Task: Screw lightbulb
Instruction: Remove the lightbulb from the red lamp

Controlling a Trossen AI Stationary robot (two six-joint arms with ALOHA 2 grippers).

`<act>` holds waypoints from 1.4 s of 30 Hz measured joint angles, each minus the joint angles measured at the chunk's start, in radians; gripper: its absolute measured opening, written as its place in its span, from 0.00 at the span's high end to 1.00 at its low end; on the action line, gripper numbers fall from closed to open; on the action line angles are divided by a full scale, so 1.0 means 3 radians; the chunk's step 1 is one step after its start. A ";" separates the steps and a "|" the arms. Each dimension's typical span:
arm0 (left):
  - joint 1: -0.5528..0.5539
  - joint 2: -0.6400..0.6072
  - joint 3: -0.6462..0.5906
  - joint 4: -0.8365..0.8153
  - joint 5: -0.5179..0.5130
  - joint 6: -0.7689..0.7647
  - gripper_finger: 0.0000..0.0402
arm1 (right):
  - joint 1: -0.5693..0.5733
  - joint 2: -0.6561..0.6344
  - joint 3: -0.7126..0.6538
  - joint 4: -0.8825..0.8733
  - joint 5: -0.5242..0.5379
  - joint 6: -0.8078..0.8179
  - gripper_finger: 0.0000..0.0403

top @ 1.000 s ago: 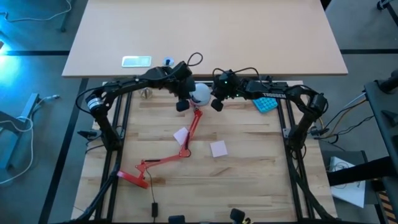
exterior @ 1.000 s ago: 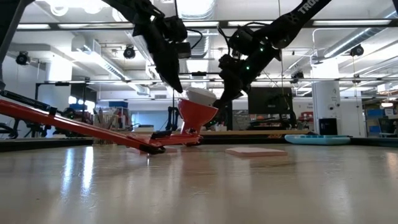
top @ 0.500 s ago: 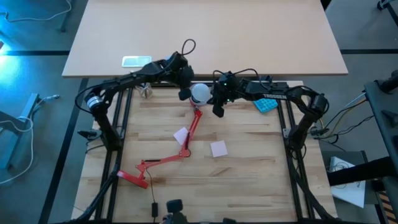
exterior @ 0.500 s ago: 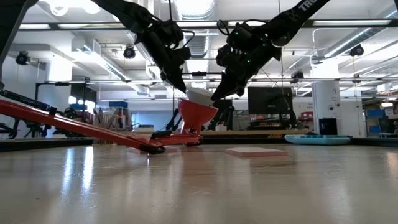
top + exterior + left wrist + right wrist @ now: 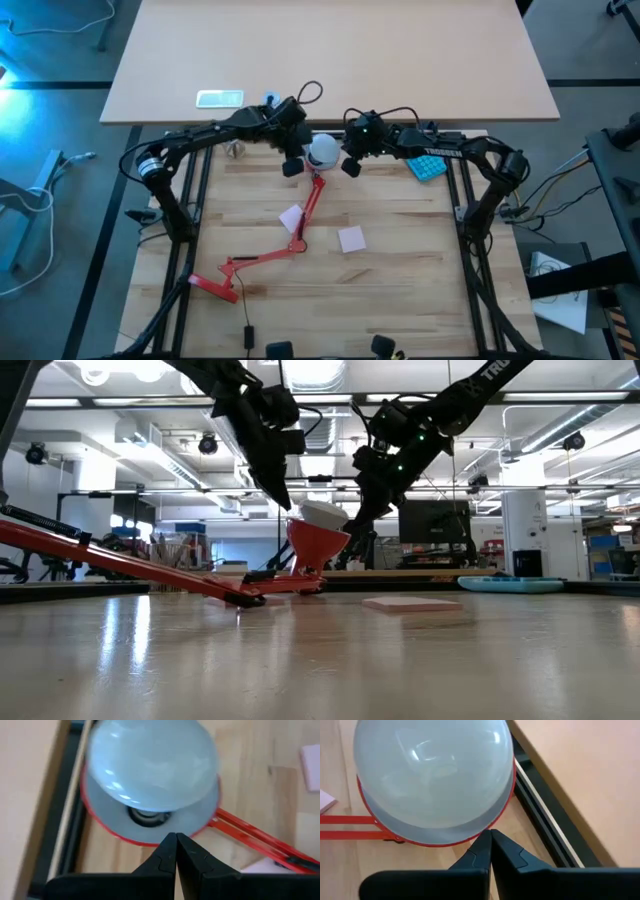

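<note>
The white lightbulb (image 5: 322, 148) sits in the red lamp's white-lined shade (image 5: 315, 545), its greyish base (image 5: 145, 816) down in the socket and its round end up. The shade stands near the table's far edge, at the end of the red jointed lamp arm (image 5: 312, 205) that lies on the table. My left gripper (image 5: 292, 167) is shut at the shade's left side. My right gripper (image 5: 350, 167) is shut at the shade's right side. Both come down slanting toward the shade's rim. My left gripper's shut fingertips (image 5: 176, 840) stand right at the shade's red rim (image 5: 120, 836), slanting down from the table's left. I cannot tell whether they touch it. My right gripper's shut fingertips (image 5: 490, 836) stand right at the red rim (image 5: 435, 843) from the right. I cannot tell whether they touch.
Two pink sticky notes (image 5: 291, 217) (image 5: 351, 238) lie near the lamp arm. The lamp's red foot (image 5: 215, 285) lies near the front left. A blue tray (image 5: 425, 166) sits at the far right. A tan tabletop (image 5: 330, 50) lies beyond the far edge.
My left gripper drew back toward the far edge and up, then came back beside the shade. My right gripper dipped toward the near edge and returned. The bulb and shade stayed in place.
</note>
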 joint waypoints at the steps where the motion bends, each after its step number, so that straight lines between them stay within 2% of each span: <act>1: -0.0016 -0.0003 0.0000 -0.0037 -0.0001 0.0001 1.00 | -0.0007 -0.0003 0.0000 -0.0002 -0.0002 0.0000 0.99; 5: -0.0013 -0.0008 0.0000 0.0016 -0.0132 0.0004 1.00 | -0.0007 -0.0003 0.0000 -0.0058 -0.0152 0.0004 0.99; 10: 0.0060 -0.0007 0.0000 0.0277 -0.0430 0.0048 1.00 | 0.0011 -0.0004 0.0000 -0.0132 -0.0893 0.0065 0.99; 12: 0.0096 -0.0007 0.0000 0.0404 -0.0437 0.0065 1.00 | 0.0026 -0.0004 0.0000 -0.0126 -0.1003 0.0065 0.99; 20: 0.0124 -0.0007 -0.0050 0.0750 -0.0436 0.0109 1.00 | 0.0023 -0.0003 0.0000 0.0066 -0.0941 0.0104 0.99; 26: 0.0142 -0.0006 -0.0164 0.0761 -0.0454 0.0154 1.00 | 0.0025 -0.0003 0.0000 0.0075 -0.0944 0.0153 0.99; 32: 0.0127 -0.0003 -0.0260 0.0844 -0.0151 0.0218 1.00 | 0.0025 -0.0003 -0.0002 0.0055 -0.0948 0.0148 0.99; 38: 0.0069 -0.0006 -0.0271 0.0744 -0.0097 0.0216 1.00 | 0.0011 0.0001 -0.0003 -0.0009 -0.0950 0.0030 0.99; 42: -0.0029 -0.0008 -0.0271 0.0464 -0.0070 0.0249 1.00 | -0.0037 0.0001 -0.0003 -0.0060 -0.0633 -0.0083 0.99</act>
